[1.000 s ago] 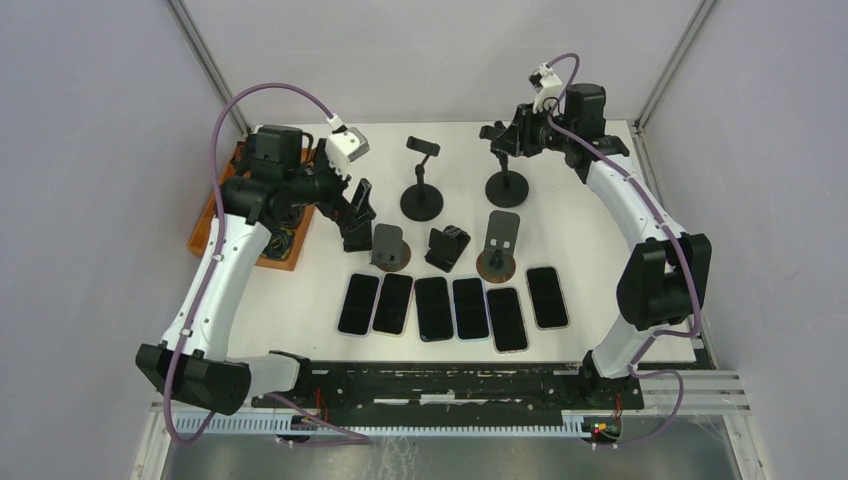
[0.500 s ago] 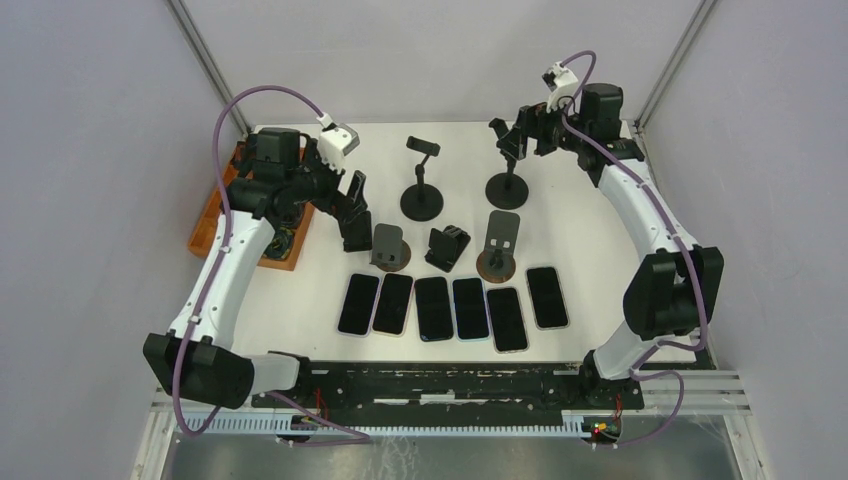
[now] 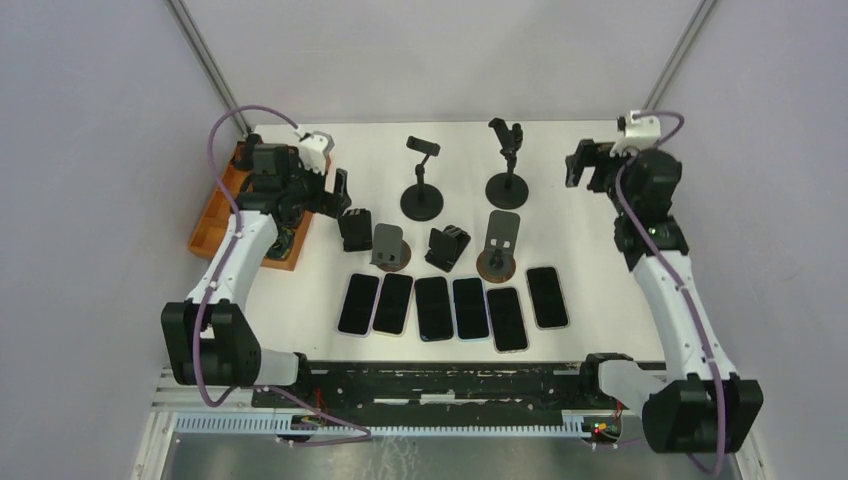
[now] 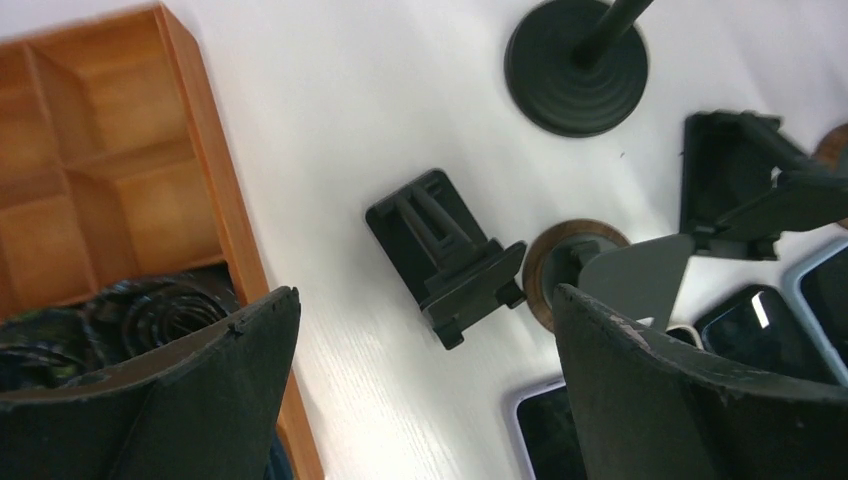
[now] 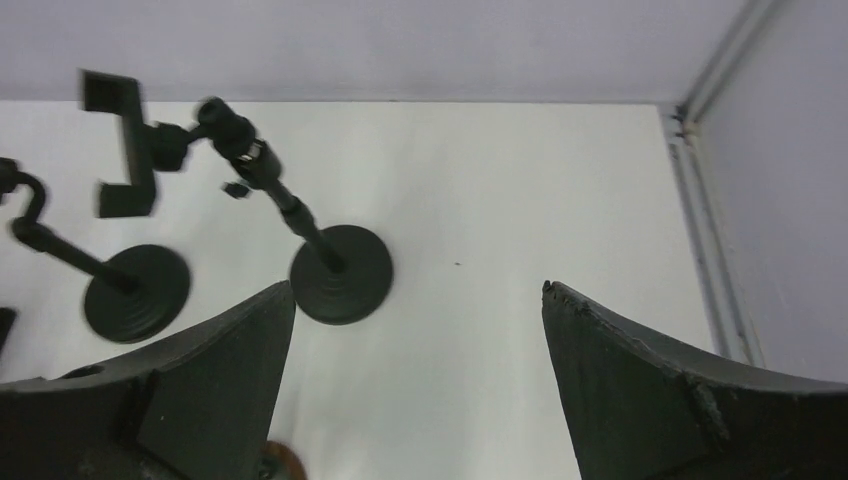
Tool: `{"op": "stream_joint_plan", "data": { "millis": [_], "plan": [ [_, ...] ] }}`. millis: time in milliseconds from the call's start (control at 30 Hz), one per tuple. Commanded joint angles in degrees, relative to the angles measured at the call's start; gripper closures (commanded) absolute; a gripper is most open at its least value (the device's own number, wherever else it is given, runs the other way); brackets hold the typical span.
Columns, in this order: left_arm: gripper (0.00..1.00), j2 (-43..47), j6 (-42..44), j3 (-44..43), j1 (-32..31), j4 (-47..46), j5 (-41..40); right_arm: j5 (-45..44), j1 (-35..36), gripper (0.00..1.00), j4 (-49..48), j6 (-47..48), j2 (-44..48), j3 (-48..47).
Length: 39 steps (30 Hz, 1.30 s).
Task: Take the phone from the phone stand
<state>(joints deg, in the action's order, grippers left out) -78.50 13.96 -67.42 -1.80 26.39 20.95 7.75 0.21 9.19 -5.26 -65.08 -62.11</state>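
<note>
Several dark phones [image 3: 450, 305] lie flat in a row at the front of the white table. Behind them stand small phone stands: a black folding one [image 3: 355, 228] [image 4: 445, 255], a grey plate on a round brown base [image 3: 390, 247] [image 4: 620, 275], another black one [image 3: 447, 247] and a second grey one [image 3: 500, 245]. Two tall clamp stands [image 3: 421, 185] [image 3: 507, 170] [image 5: 340, 275] stand further back. No stand carries a phone. My left gripper [image 3: 338, 190] [image 4: 425, 292] hangs open above the black folding stand. My right gripper [image 3: 585, 165] [image 5: 418, 285] is open over bare table, right of the tall stand.
A wooden compartment tray [image 3: 215, 215] [image 4: 100, 180] with dark coiled items sits at the left table edge, beside my left arm. The enclosure's metal posts and grey walls close in the back corners, near my right gripper.
My right gripper opened, let go of the right tall stand's clamp and swung away to the right. My left gripper drew back toward the wooden tray, still open.
</note>
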Motion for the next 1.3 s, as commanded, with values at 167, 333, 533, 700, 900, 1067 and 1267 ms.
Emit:
{"op": "stream_joint_plan", "data": {
  "millis": [167, 333, 533, 700, 900, 1067, 1267],
  "plan": [
    [0.00, -2.29, -5.47, 23.68, 0.66, -31.56, -1.88, -24.52, 0.07, 0.02, -38.05, 3.85, 9.39, 41.86],
    [0.00, -6.52, -6.15, 27.37, 0.70, -43.73, -0.20, -30.12, 0.13, 0.02, -46.30, 3.26, 3.96, 49.05],
    [0.00, -10.19, -7.18, 31.08, 0.97, -53.46, -0.28, -30.39, 0.12, 0.02, -65.10, 4.70, -0.65, 59.30],
    [0.00, -11.39, -7.18, 36.18, 1.01, -62.15, -6.24, -31.46, 0.11, 0.02, -77.31, 5.83, -3.68, 66.20],
    [0.00, -8.49, -9.15, 44.38, 1.27, -75.82, -7.55, -31.34, 1.54, 0.02, -86.70, 8.20, -6.02, 69.77],
    [0.00, -8.83, -10.03, 59.17, 1.45, -102.64, -9.64, -29.26, 7.01, 0.02, -111.94, 15.74, -13.40, 78.82],
    [0.00, -10.07, -11.51, 57.20, 1.21, -101.07, -13.87, -38.98, 12.94, 0.02, -103.56, 19.32, -14.45, 73.00]
  ]
}}
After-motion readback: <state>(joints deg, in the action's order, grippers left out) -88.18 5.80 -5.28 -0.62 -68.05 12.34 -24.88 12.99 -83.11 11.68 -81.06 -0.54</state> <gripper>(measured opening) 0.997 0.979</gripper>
